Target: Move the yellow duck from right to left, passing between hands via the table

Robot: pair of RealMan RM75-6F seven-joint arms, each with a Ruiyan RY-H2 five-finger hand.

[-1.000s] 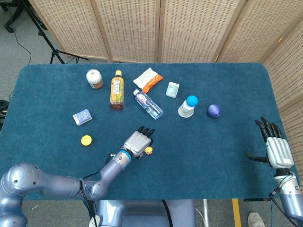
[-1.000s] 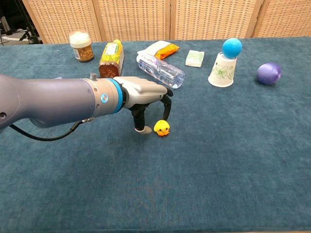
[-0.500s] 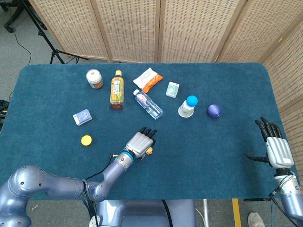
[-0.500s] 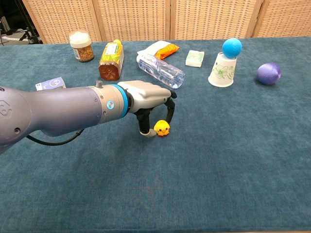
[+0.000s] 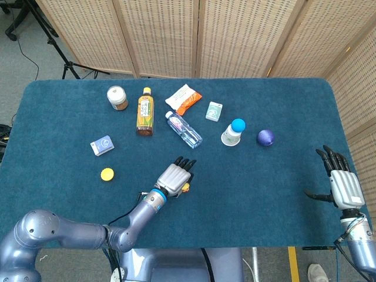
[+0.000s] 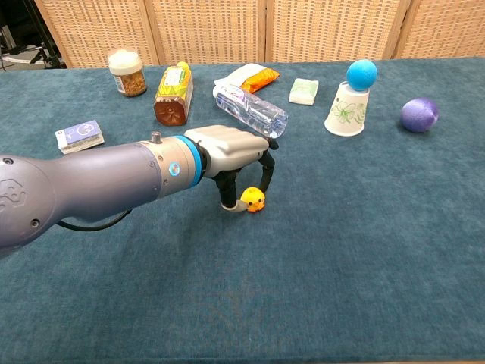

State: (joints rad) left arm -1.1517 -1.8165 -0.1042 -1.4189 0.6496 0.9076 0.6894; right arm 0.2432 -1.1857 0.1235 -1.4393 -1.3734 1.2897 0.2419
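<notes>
The small yellow duck (image 6: 255, 200) sits on the blue cloth near the table's middle front; in the head view the yellow duck (image 5: 185, 187) peeks out beside the fingers. My left hand (image 6: 226, 149) arches over it, thumb against its left side and a finger down on its far right side, pinching it. From above, my left hand (image 5: 174, 175) covers part of the duck. My right hand (image 5: 343, 185) hovers over the table near its right edge, fingers spread, holding nothing.
Along the back stand a jar (image 5: 117, 97), a tea bottle (image 5: 144, 111), a snack pack (image 5: 183, 98), a lying water bottle (image 5: 184, 130), a small box (image 5: 214, 111), a paper cup with a blue ball (image 5: 233, 134) and a purple ball (image 5: 265, 137). A card box (image 5: 102, 145) and yellow cap (image 5: 107, 174) lie left.
My left hand has shifted slightly right and its thumb closed the gap to the duck's left side. The duck has stayed in place. The right hand has not moved.
</notes>
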